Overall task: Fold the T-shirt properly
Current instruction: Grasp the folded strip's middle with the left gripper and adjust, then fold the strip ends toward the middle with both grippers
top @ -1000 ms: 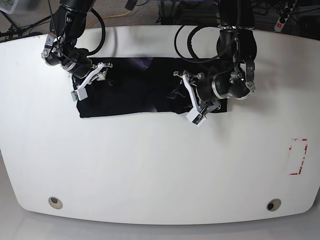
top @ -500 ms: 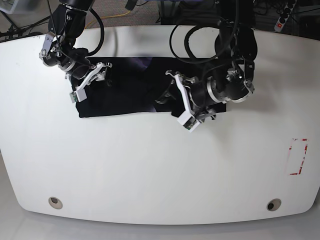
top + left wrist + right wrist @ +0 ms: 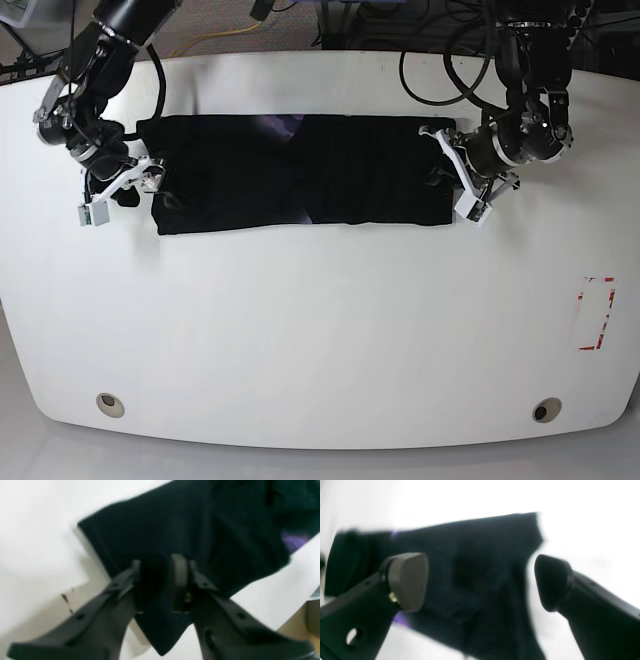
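On the white table (image 3: 320,330), the T-shirt (image 3: 300,175) lies folded into a band. The blurred wrist views show the fingers: left gripper (image 3: 162,580) pinches its edge, right gripper (image 3: 480,582) gapes above it.

You have a plain black soft cloth T-shirt (image 3: 300,175), matt and lightly creased, lying on the smooth white table (image 3: 320,330), whose top carries a faint sheen. Near the shirt's ends, the left gripper's (image 3: 162,580) and the right gripper's (image 3: 480,580) dark plastic fingers look matt, with smooth grey pads (image 3: 407,580) like rubber.
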Controlling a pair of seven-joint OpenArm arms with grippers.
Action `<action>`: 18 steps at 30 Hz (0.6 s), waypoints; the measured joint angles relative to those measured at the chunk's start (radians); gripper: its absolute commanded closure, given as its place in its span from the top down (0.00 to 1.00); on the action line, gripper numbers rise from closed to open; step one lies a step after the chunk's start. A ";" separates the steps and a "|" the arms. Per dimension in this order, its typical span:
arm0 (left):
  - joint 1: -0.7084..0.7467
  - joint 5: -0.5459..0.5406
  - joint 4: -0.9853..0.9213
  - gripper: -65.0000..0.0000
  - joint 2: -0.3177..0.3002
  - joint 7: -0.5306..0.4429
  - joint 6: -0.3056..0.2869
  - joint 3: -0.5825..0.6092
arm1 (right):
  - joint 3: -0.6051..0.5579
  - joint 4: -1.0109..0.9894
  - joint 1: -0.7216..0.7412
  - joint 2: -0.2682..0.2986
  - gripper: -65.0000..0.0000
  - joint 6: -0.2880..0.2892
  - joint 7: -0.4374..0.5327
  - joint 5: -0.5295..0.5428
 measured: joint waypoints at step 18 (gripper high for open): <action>0.036 -0.008 -0.049 0.05 -0.036 -0.052 0.000 0.005 | -0.016 -0.322 0.046 0.017 0.94 0.050 0.052 0.045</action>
